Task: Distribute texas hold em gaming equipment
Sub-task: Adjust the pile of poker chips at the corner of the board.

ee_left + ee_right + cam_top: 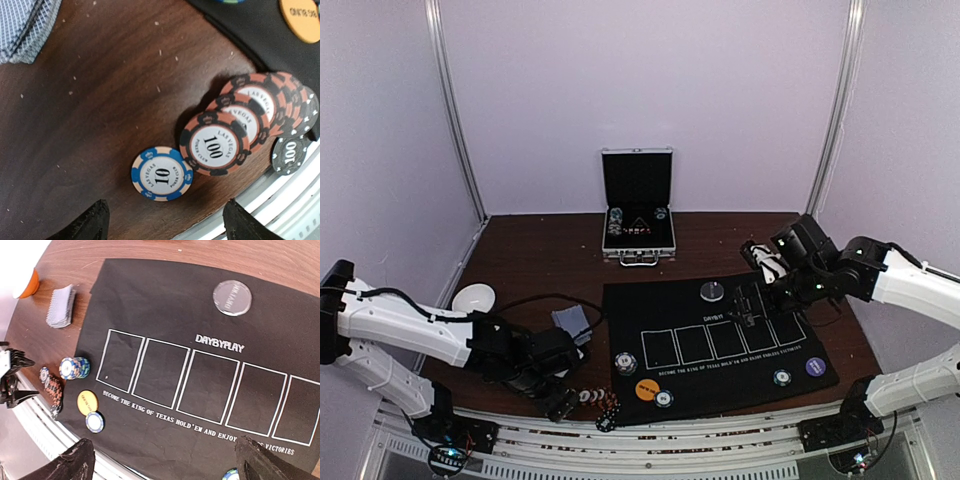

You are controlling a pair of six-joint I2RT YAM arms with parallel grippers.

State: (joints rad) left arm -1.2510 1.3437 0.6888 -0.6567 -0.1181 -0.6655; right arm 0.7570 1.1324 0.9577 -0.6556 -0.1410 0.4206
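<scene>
The surface (530, 260) is dark brown wood, enclosed by pale lilac walls with metal corner posts. A black mat (720, 385) printed with five card outlines covers its near right part. An open silver case (638, 215) stands at the back, and a white round thing (473, 297) lies near the left edge.

Only the top view takes in the case and the purple button (815, 366) at the mat's near right corner.

The left wrist view alone reads the chip faces. A blue 10 chip (161, 173) lies flat on the wood, just beside an overlapping row of orange-and-black 100 chips (215, 143).

The right wrist view shows the silver-grey button (232, 298) above the outlines and the deck of cards (61, 306) on bare wood left of the mat. It also shows a chip stack (75, 367) at the mat's left edge, with the orange button (87, 402) near it.

The left gripper (165, 225) hangs over the loose chips with its jaws apart and nothing between them. The right gripper (167, 465) hovers above the mat, spread wide and empty.
</scene>
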